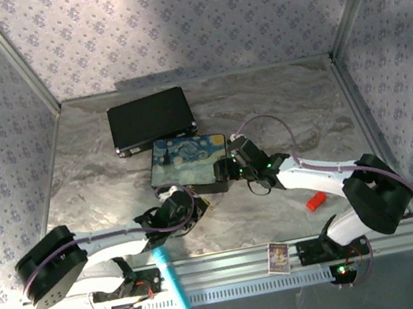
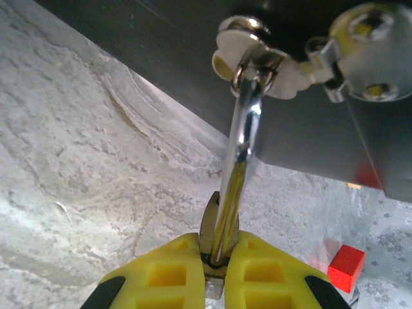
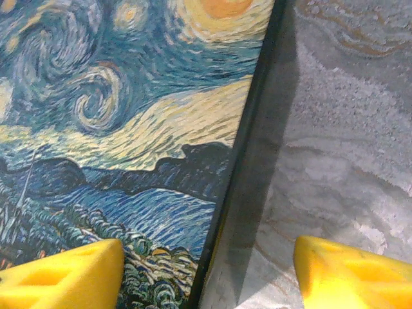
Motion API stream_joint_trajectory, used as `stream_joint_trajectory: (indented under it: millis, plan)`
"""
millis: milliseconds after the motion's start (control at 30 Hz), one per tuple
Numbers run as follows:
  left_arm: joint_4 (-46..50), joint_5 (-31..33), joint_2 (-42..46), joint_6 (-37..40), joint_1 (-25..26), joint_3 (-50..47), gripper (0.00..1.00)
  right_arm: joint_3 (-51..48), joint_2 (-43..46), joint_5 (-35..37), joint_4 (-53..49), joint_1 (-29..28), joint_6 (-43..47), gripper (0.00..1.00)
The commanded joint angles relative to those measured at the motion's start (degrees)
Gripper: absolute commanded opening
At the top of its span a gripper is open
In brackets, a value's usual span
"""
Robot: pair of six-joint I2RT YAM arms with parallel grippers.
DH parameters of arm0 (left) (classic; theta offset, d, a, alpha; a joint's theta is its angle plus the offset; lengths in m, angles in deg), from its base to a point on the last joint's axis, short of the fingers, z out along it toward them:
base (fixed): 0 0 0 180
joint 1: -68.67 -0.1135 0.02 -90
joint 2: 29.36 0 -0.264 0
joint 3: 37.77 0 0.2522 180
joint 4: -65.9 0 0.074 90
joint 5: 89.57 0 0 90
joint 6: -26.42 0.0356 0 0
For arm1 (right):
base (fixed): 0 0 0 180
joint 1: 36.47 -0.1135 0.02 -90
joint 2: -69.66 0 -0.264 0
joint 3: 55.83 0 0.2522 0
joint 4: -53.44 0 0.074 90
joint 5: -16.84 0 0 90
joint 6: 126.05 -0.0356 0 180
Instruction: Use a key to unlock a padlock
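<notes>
A painted box (image 1: 189,161) is sitting mid-table (image 1: 302,105), with a black case (image 1: 151,119) lying just beside it at eleven o'clock. The left gripper (image 1: 193,202) is sitting at the box's six o'clock edge, and the right gripper (image 1: 229,164) is pressing close at its three o'clock side. A red block (image 1: 315,201) is lying at four o'clock.

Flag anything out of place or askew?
Only the teal stick: it lies slanted across the near rail, tip past the edge. The padlock looks normal, shackle through the painted box's hasp, pinched by the left gripper.
</notes>
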Motion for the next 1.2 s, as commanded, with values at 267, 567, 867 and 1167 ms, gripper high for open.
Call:
stream_joint_trajectory:
  millis: [267,567,867,1167]
  plan:
    - [27.33,6.20,4.32,10.49,-2.25,2.16,0.01,-0.29,-6.75,3.31,-5.18,0.71,-0.80,0.63]
    - [33.16,7.17,4.29,19.50,-5.74,2.46,0.11,0.55,-7.47,2.70,-5.07,0.66,-0.56,0.62]
    - [32.19,9.92,2.01,23.56,-5.79,5.75,0.17,0.29,-7.48,2.23,-4.87,0.63,-0.62,0.63]
    - [37.22,14.88,-4.93,24.23,-3.55,10.68,0.20,-0.21,-7.41,1.89,-4.25,0.55,-0.84,0.64]
